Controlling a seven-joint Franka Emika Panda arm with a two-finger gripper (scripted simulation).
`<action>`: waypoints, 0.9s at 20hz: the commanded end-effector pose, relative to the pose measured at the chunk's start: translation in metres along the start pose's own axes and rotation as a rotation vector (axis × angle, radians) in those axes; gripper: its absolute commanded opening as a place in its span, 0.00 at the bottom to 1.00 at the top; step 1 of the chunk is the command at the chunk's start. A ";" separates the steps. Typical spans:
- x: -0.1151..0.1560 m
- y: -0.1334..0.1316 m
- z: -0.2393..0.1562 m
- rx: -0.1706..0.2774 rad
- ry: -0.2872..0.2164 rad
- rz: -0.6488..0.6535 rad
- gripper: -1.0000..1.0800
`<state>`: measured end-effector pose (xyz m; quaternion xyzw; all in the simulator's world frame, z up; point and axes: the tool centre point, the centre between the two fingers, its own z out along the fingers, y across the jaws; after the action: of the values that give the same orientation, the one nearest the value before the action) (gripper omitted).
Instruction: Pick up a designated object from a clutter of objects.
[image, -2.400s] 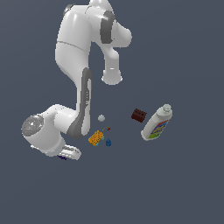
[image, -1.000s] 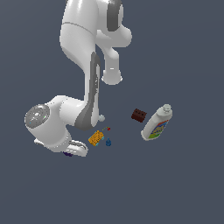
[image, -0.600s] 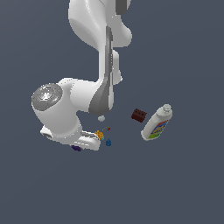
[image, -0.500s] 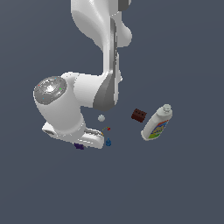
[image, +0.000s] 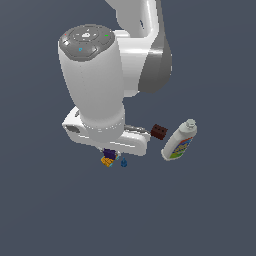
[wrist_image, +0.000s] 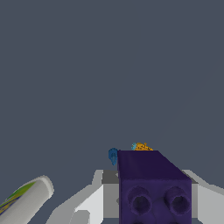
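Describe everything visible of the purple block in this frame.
The purple block is a dark purple, matte, plastic-looking cube-like brick with two round sockets on the face toward the wrist camera. It sits between the white fingers of the pincer, apparently gripped. In the exterior view only a sliver shows under the arm's hand, right above the orange-yellow block and beside the blue drop.

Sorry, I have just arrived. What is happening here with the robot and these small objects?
A simulated Panda arm is picking one item from a small clutter. Its gripper is shut on the purple block, which sits between the white fingers in the wrist view. In the exterior view the arm hides most of this; the block shows just under the hand, above the orange-yellow block and beside the blue drop. The brown brick and white bottle lie apart, toward the exterior view's right.
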<state>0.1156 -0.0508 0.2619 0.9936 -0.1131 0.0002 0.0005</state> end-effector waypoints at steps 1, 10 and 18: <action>-0.004 -0.019 -0.025 -0.001 0.000 0.001 0.00; -0.016 -0.084 -0.107 -0.001 0.000 0.001 0.00; -0.021 -0.123 -0.156 0.000 0.000 0.000 0.00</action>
<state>0.1225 0.0686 0.4108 0.9936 -0.1127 0.0005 0.0001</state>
